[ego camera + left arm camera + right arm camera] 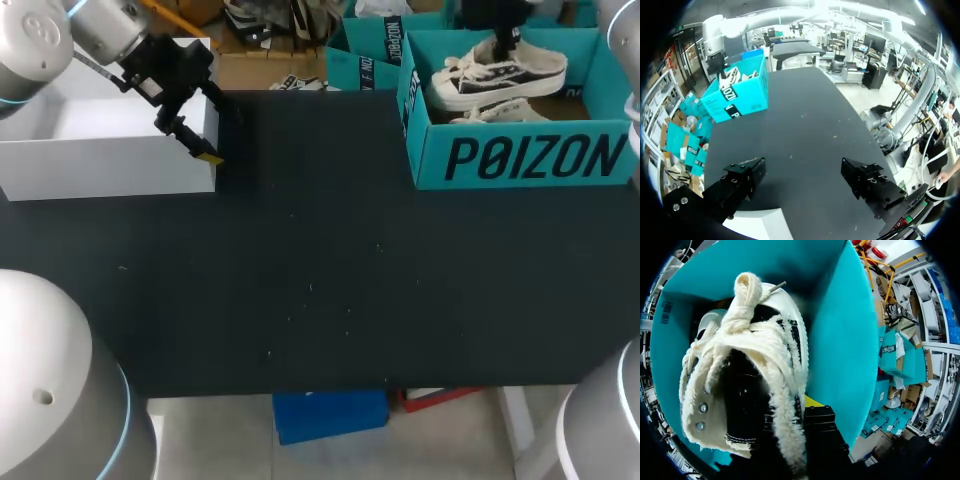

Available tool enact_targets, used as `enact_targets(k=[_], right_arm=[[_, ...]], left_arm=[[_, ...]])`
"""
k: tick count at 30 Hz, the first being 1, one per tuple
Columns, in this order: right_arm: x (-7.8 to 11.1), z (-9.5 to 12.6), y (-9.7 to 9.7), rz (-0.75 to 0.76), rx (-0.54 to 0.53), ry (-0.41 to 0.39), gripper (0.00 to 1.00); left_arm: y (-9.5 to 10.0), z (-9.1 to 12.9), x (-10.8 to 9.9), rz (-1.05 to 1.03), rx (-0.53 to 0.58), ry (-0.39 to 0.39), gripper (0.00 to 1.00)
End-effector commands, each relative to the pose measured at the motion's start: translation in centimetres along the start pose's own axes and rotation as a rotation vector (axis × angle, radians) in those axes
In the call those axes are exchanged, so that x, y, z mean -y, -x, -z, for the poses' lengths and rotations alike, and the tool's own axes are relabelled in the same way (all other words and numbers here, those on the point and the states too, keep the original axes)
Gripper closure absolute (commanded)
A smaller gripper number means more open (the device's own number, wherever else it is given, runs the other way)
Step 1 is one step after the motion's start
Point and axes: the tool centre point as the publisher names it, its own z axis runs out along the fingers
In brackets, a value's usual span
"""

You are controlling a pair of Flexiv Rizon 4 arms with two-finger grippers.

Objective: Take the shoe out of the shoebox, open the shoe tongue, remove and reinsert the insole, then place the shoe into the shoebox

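A black-and-white canvas shoe point(500, 68) with frayed cream laces hangs tilted over the teal shoebox point(525, 160) at the back right. My right gripper point(505, 42) comes down from above and is shut on it. In the right wrist view the shoe point(745, 365) is right at the gripper point(796, 410), its side wall pinched at the one yellow tip that shows; the other finger is hidden. My left gripper point(190, 140) hovers open at the white box's right corner, holding nothing. Its black fingers point(737, 182) stand wide apart, with the shoebox point(737, 95) far ahead.
A second matching shoe point(500, 112) lies in the shoebox under the held one. A white open box point(110, 165) stands at the back left, and its corner point(760, 222) lies under my left gripper. More teal boxes point(365, 50) stand behind the table.
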Motion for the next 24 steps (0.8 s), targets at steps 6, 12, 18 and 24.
enact_targets(k=[6,12,18,24], right_arm=[[-0.9,-3.3,-2.3,0.001,0.022,0.022,1.00],[-1.1,-4.2,-2.2,0.016,0.034,0.031,1.00],[-0.4,-4.3,-1.1,0.023,0.048,0.025,1.00],[0.2,-3.9,-0.4,0.028,0.059,0.018,1.00]], left_arm=[[-0.1,0.0,0.0,0.000,0.000,0.004,0.00],[-0.1,0.0,0.0,0.000,0.000,0.004,0.00],[-0.1,0.0,0.0,0.000,0.000,0.004,0.00],[-0.1,0.0,0.0,0.000,0.000,0.004,0.00]])
